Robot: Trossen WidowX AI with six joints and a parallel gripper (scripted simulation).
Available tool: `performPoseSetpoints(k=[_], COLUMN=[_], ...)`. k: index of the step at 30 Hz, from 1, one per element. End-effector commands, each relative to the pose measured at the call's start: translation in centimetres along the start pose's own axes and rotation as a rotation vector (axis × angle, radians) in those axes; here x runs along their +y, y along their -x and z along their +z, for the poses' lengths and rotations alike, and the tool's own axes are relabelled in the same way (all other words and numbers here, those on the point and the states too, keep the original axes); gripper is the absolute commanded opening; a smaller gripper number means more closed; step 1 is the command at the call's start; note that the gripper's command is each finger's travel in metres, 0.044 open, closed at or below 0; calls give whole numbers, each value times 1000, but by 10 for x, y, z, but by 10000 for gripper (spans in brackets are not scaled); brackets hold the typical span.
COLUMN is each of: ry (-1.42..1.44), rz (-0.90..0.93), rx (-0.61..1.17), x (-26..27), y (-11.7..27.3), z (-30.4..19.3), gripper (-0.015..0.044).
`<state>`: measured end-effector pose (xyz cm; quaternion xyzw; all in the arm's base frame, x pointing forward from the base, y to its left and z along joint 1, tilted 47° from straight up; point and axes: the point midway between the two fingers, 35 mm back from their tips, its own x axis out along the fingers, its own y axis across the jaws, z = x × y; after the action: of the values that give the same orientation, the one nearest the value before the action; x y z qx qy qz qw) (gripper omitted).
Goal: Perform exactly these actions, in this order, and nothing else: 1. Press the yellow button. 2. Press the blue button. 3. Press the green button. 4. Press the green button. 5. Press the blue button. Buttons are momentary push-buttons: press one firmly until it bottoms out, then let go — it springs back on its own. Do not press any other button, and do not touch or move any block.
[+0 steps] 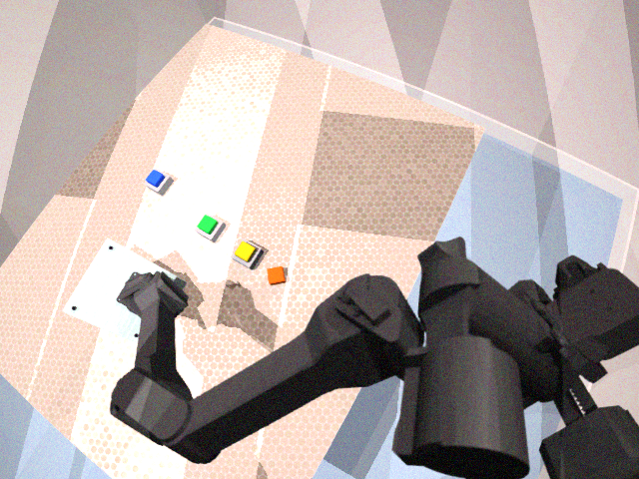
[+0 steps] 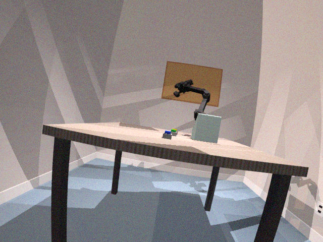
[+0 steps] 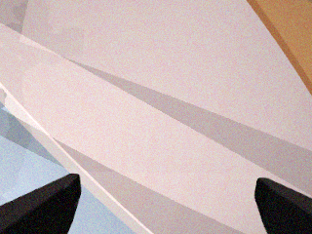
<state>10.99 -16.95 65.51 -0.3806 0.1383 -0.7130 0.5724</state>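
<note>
The arm's gripper (image 2: 177, 91) hangs high above the table (image 2: 109, 131), well apart from everything on it, and its jaws stand wide apart with nothing between them. In the wrist view, 2 dark fingertips sit at the lower corners, and only wall, a strip of floor and the edge of an orange panel (image 3: 292, 29) show between them.

In the top view, 3 buttons lie in a diagonal row. The blue button (image 1: 155, 178) is at the 10 o'clock end, the green button (image 1: 207, 224) is in the middle, and the yellow button (image 1: 245, 250) is at the 4 o'clock end. Each sits on a small grey base, and the caps look raised. An orange block (image 1: 277, 274) lies just beside the yellow button, at its 4 o'clock, apart from it. The arm's base stands on a pale green box (image 2: 206, 127), at about 7 o'clock from the green button in the top view.
</note>
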Motion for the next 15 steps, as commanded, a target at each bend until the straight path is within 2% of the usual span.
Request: performPoseSetpoints(k=[1,4,8,15], ry=[0,5,11,46], rz=[11,171,320,667], rx=[-8,-104,-165,-219], x=[5,73,131,247], y=[1,17,40,115], z=[2,25,36,29], gripper=[400,400,400,400])
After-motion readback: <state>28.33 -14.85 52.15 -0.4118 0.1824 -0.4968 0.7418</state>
